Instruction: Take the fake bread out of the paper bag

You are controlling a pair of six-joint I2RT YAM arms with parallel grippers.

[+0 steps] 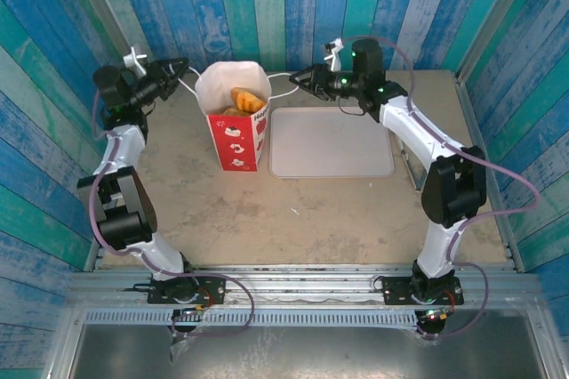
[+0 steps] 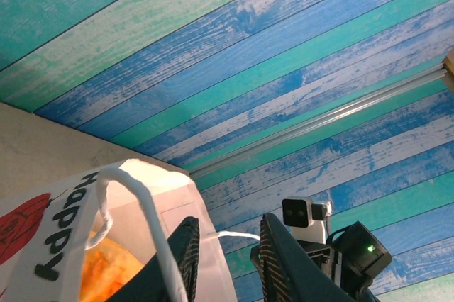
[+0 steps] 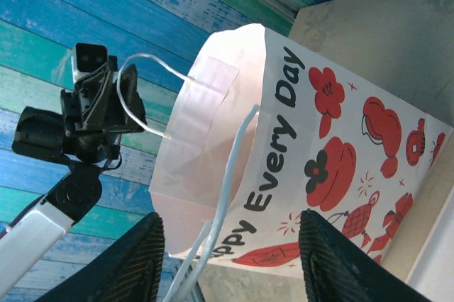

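Note:
The paper bag (image 1: 236, 130) stands upright at the back of the table, red low down with a white top, and golden fake bread (image 1: 246, 99) shows inside its mouth. My left gripper (image 1: 183, 68) hangs just left of the bag's rim, and my right gripper (image 1: 299, 76) just right of it. In the left wrist view the bag (image 2: 67, 227) and the orange bread (image 2: 106, 270) sit close, and a white string handle (image 2: 234, 233) crosses the narrow gap of my left gripper (image 2: 227, 259). My right gripper (image 3: 234, 259) is half open around the other handle (image 3: 223, 210) beside the bag (image 3: 333, 139).
A flat pale tray (image 1: 331, 141) lies right of the bag, under the right arm's reach. Blue and green plank walls close in the back and both sides. The near half of the table (image 1: 293, 219) is bare.

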